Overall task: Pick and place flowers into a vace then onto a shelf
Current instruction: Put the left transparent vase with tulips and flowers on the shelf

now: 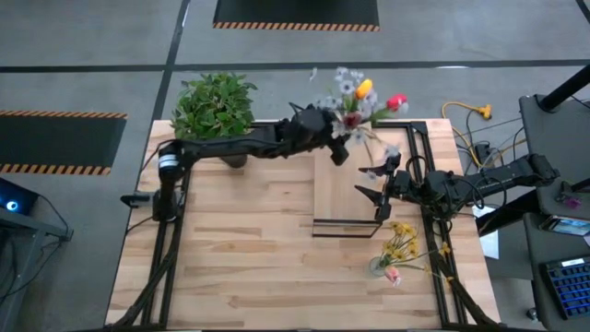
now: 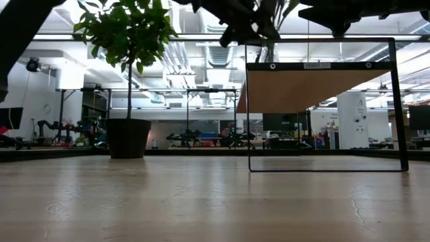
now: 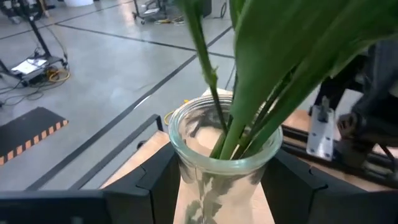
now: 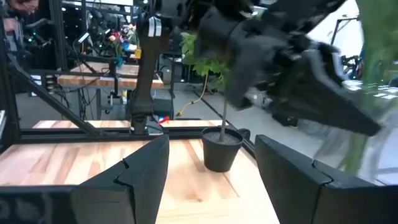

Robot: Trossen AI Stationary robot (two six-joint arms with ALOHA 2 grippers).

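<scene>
My left gripper (image 3: 221, 190) is shut on a clear glass vase (image 3: 219, 158) that holds green stems (image 3: 249, 106). In the high view the red, yellow and pale blooms (image 1: 361, 100) stand over the far end of the shelf (image 1: 343, 189), a pale plank on a thin black frame (image 2: 316, 87). My left gripper (image 1: 334, 140) reaches there from the table's left. My right gripper (image 1: 376, 184) is open and touches nothing, level beside the shelf's right edge; its fingers (image 4: 140, 171) point toward the left arm. More yellow and pink flowers (image 1: 401, 249) stand in another glass vase on the table near the right edge. My left gripper has the vase's wall just below the rim (image 3: 186, 163) pinched between its two fingers (image 3: 155, 183), one on each side. The fingers come level from the table's left. The vase is upright, with the stems rising out of it. Whether its base touches the shelf is hidden.
A bushy potted plant (image 1: 214, 106) stands at the table's far left (image 2: 127, 138). Black frame rails (image 1: 433, 166) run along the table's right side. The wide near-left tabletop (image 1: 240, 258) is bare wood. Cables and equipment sit beyond the right edge.
</scene>
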